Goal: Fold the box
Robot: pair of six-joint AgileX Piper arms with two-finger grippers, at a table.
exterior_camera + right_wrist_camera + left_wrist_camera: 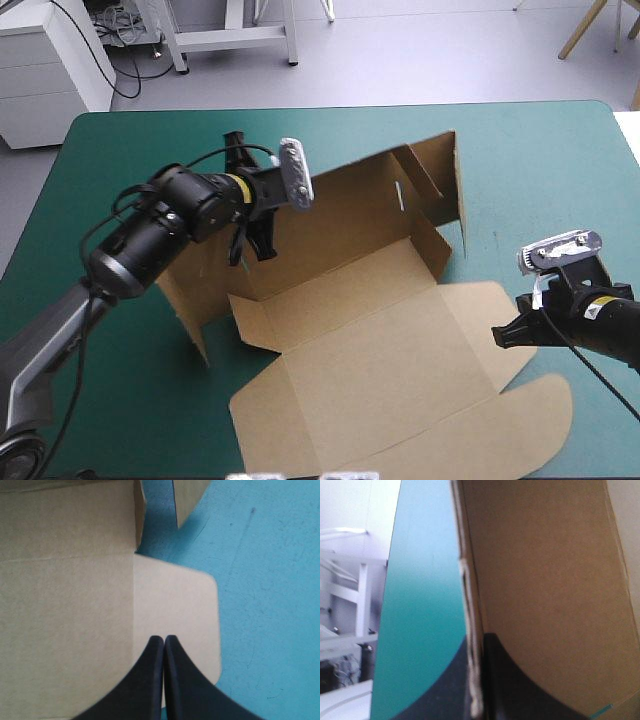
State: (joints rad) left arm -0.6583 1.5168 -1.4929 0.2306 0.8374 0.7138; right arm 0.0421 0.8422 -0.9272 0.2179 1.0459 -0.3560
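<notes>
The brown box [370, 330] lies in the middle of the table, partly raised. Its long far wall and left wall stand up, a side flap [440, 175] stands at the far right, and the lid lies flat toward the front. My left gripper [258, 240] is shut on the top edge of the far wall; in the left wrist view the board [550, 580] passes between my left gripper [476, 647]. My right gripper [500, 335] is shut with nothing in it at the lid's right-hand rounded flap [175, 610]. In its own view my right gripper [164, 640] hovers over that flap.
The teal-green cover [540, 150] surrounds the box, with bare room to the right [265, 580] and along the far side [420, 605]. The table's right edge is close behind my right arm.
</notes>
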